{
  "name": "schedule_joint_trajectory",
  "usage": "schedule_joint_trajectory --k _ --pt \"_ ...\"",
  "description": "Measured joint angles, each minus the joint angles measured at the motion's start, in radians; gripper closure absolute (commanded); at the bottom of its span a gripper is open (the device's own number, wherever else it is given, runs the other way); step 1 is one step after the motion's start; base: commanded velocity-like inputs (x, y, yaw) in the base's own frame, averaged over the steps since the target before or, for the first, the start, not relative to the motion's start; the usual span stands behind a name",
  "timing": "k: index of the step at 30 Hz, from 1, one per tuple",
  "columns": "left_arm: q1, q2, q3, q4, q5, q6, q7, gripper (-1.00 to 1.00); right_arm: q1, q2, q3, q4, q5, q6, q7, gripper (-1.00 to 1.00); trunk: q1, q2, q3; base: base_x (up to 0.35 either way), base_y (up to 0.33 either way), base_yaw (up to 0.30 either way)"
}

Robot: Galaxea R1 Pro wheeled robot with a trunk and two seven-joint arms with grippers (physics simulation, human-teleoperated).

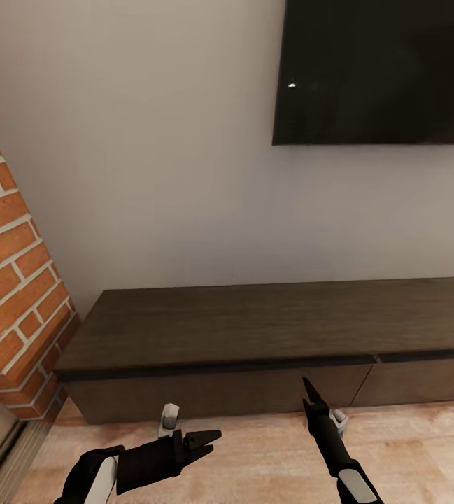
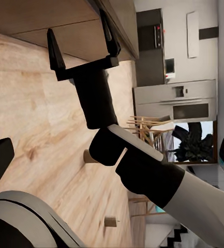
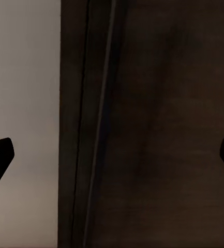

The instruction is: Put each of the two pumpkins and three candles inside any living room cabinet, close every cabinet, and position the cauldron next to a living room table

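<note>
One cabinet [image 1: 275, 336] is lying along the grey wall [image 1: 150, 175], low, long and dark brown, its flat top bare and its drawer front sitting flush and closed. Two candles are standing on the wooden floor [image 1: 254, 455] in the left wrist view: one short tan candle [image 2: 89, 156] is peeking out just behind the right arm, and another candle [image 2: 110, 221] is resting further along the floor, well apart from the first.

Two end effectors are hovering above the floor in front of the cabinet. The left end effector [image 1: 209, 444] is pointing sideways toward the right arm with its fingers spread moderately and gripping nothing. The right end effector [image 2: 80, 45] is reaching up at the drawer front, just under the overhanging top edge; in the left wrist view its two fingers are standing wide apart and empty, and its own camera is looking closely at the dark front and the top's lip against the wall.

A brick column [image 1: 13, 280] is bounding the cabinet's left end, leaving only a narrow gap there. A black screen [image 1: 380, 70] is hanging on the wall above, well clear of the cabinet top. Behind the arms the floor is running open toward wooden chairs [image 2: 148, 132], a plant [image 2: 194, 144] and grey kitchen units [image 2: 176, 101].
</note>
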Motion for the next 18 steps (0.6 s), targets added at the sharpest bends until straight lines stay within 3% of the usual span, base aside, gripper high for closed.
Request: schedule_joint_trajectory --k 6,18 --pt "0.0 0.001 0.0 0.0 0.0 -0.001 -0.003 -1.0 0.0 0.001 0.0 0.0 0.0 0.0 -0.002 -1.0 0.0 0.0 0.0 0.009 0.004 0.0" --pt "0.0 0.0 0.0 0.0 0.0 -0.002 0.001 -1.0 0.0 0.002 0.0 0.0 0.0 -0.001 -0.003 -1.0 0.0 0.0 0.0 0.167 0.033 0.0"
